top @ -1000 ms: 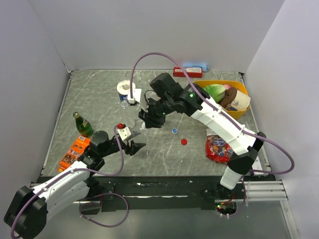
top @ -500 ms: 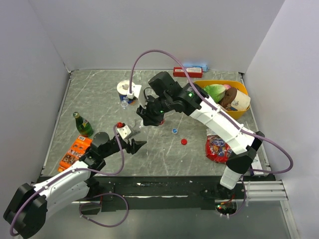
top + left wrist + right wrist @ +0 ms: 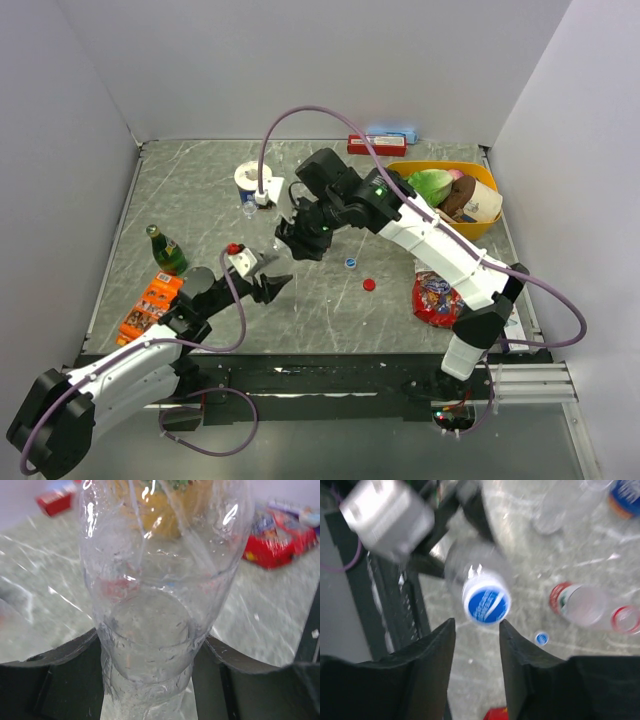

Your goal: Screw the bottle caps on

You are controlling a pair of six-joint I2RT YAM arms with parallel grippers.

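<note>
My left gripper [image 3: 272,287] is shut on a clear bottle [image 3: 160,605], which fills the left wrist view between the dark fingers [image 3: 60,680]. In the right wrist view a blue cap [image 3: 486,602] sits on top of that bottle. My right gripper [image 3: 477,625] is open just above it, its tips either side of the cap and apart from it. A loose blue cap [image 3: 350,263] and a red cap [image 3: 369,284] lie on the table. A bottle with a red label [image 3: 580,604] and another clear bottle [image 3: 547,517] stand uncapped nearby.
A green bottle [image 3: 165,250] and an orange packet [image 3: 148,303] sit at the left. A white roll [image 3: 252,177] is at the back. A yellow bowl [image 3: 440,166] of items, a red snack bag [image 3: 437,298] and a red box [image 3: 376,145] are on the right.
My left gripper has moved slightly further in toward the right gripper with the bottle. The right gripper has barely moved above it.
</note>
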